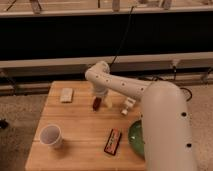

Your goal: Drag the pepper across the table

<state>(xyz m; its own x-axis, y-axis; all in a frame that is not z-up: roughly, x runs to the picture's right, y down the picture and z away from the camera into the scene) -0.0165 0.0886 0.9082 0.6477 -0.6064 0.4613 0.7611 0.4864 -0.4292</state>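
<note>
My gripper [99, 98] stands low over the table [80, 135], jaws apart, right at the pepper [96, 104]. I judge this position suits lifting, not dragging.

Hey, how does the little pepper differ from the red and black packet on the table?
The pepper is small, oblong and dark red-brown; the packet is larger, flat, rectangular, red and black. The pepper lies toward the far side, right at the gripper; the packet lies nearer the front edge, beside the green bowl. Both rest on the wooden table.
</note>
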